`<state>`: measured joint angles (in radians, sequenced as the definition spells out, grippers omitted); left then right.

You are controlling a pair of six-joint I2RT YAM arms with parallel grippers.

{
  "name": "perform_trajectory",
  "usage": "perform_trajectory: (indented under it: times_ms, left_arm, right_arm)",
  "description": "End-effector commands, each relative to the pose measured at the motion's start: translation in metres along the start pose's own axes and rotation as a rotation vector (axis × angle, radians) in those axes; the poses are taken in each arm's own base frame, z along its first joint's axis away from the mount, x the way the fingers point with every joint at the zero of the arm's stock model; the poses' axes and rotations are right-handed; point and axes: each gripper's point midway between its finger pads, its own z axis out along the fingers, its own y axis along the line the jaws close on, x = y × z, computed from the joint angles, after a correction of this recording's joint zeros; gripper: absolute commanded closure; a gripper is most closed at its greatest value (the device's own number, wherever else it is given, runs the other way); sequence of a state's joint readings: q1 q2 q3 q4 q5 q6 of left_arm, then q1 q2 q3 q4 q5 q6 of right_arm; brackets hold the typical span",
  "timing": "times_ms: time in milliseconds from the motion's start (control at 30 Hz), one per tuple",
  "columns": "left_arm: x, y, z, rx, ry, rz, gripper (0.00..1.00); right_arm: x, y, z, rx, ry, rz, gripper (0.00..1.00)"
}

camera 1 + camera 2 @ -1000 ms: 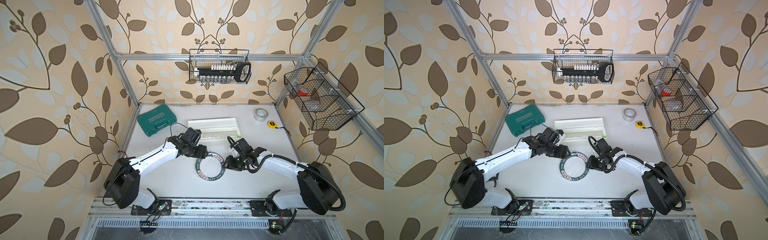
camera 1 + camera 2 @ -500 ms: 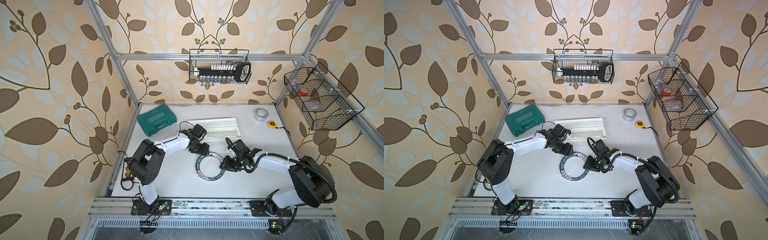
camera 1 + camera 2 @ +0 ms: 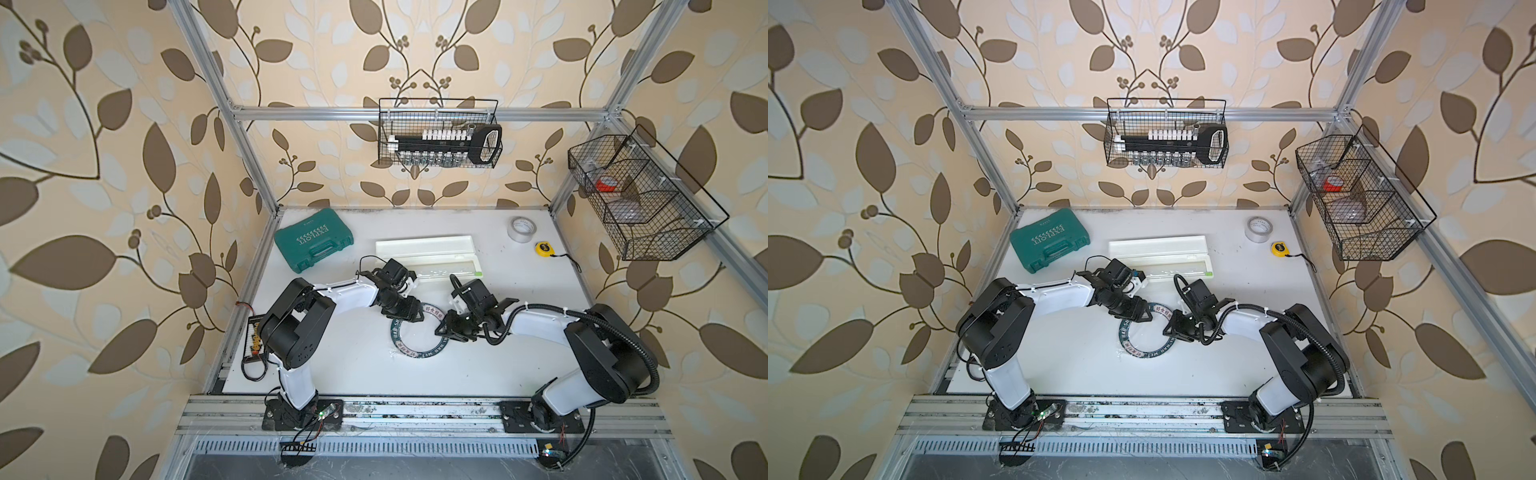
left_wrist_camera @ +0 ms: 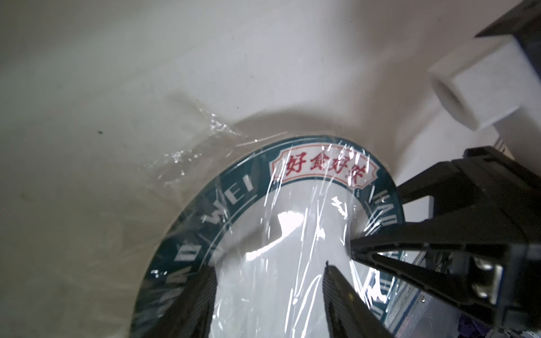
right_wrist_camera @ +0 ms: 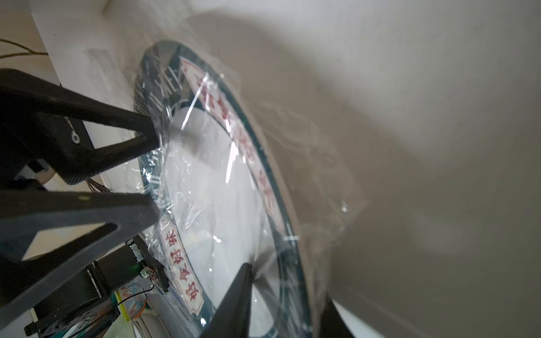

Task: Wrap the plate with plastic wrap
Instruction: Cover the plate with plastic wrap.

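Jaws of the left gripper (image 3: 409,316) stand apart over the upper-left part of the plate (image 3: 415,355). The plate sits mid-frame on the table (image 3: 353,370), under the plastic wrap (image 4: 292,248). The right gripper (image 3: 444,330) straddles the plate's right rim; whether it is pinching yet, I cannot tell. Loose film spills past the rim, and the right arm looks better placed to tuck it.

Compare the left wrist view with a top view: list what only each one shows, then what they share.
Only the left wrist view: the creases of the plastic wrap over the plate, its loose edge lying on the table, and legible red characters on the rim. Only a top view: the white dispenser box, green tool case, tape roll and yellow tape measure. Shared: the plate, with the left gripper and right gripper at it.
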<state>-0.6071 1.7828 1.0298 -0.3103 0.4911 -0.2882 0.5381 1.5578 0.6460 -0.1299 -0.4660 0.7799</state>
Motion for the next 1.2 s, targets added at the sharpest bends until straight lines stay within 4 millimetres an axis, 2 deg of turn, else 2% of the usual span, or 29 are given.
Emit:
perform_trajectory:
  times_ms: [0, 67, 133, 267, 333, 400, 633, 800, 900, 1033, 1167]
  left_arm:
    - [0.009, 0.009, -0.011, -0.042, 0.01, -0.042, 0.39]
    - [-0.002, 0.002, -0.022, -0.044, -0.024, -0.03, 0.38]
    - [-0.013, 0.004, -0.036, -0.079, -0.063, -0.029, 0.37]
    - [-0.027, 0.035, -0.07, -0.17, -0.17, -0.108, 0.35]
    - [-0.031, 0.049, -0.085, -0.157, -0.237, -0.173, 0.35]
    - [-0.032, 0.053, -0.089, -0.128, -0.277, -0.22, 0.34]
    - [-0.017, 0.067, -0.053, -0.044, -0.232, -0.32, 0.35]
    - [-0.028, 0.075, -0.055, 0.007, -0.266, -0.357, 0.42]
    - [-0.029, 0.08, -0.054, 0.035, -0.276, -0.376, 0.52]
    - [-0.02, 0.087, -0.042, 0.075, -0.252, -0.415, 0.75]
    - [-0.015, 0.094, -0.037, 0.073, -0.246, -0.438, 0.86]
  right_arm:
    - [0.01, -0.022, 0.01, 0.049, 0.026, 0.032, 0.74]
    - [0.009, -0.023, 0.011, 0.053, 0.024, 0.026, 0.78]
    - [0.009, -0.027, 0.012, 0.063, 0.019, 0.018, 0.82]
    - [0.011, -0.034, 0.014, 0.08, 0.02, 0.004, 0.88]
    - [0.012, -0.037, 0.015, 0.084, 0.023, 0.002, 0.88]
    - [0.014, -0.04, 0.016, 0.087, 0.028, 0.0, 0.89]
    - [0.014, -0.041, 0.019, 0.079, 0.041, -0.011, 0.92]
    - [0.015, -0.043, 0.02, 0.078, 0.049, -0.015, 0.94]
    - [0.016, -0.044, 0.02, 0.067, 0.053, -0.015, 0.96]
    - [0.015, -0.04, 0.019, 0.02, 0.052, -0.007, 0.99]
    - [0.015, -0.035, 0.018, -0.017, 0.058, -0.009, 1.0]
